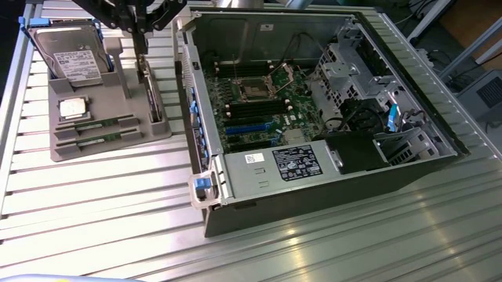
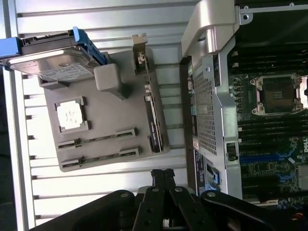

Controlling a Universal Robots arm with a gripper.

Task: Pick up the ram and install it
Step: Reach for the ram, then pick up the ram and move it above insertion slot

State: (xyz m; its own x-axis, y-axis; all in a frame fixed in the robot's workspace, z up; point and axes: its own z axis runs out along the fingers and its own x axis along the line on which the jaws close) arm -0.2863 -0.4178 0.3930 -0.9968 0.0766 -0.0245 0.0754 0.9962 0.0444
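Two ram sticks lie side by side in slots of a grey tray, one ram behind the other ram. In the wrist view they are the thin dark strips, one ram and the second ram, on the tray. My gripper hangs above the tray's rear corner nearest the case, well apart from both sticks. Its black fingertips are pressed together with nothing between them, so the gripper is shut and empty.
The tray also carries a silver hard drive with a white label, a square processor chip and an upright card. On the exterior view's right lies an open computer case with its motherboard and empty processor socket exposed.
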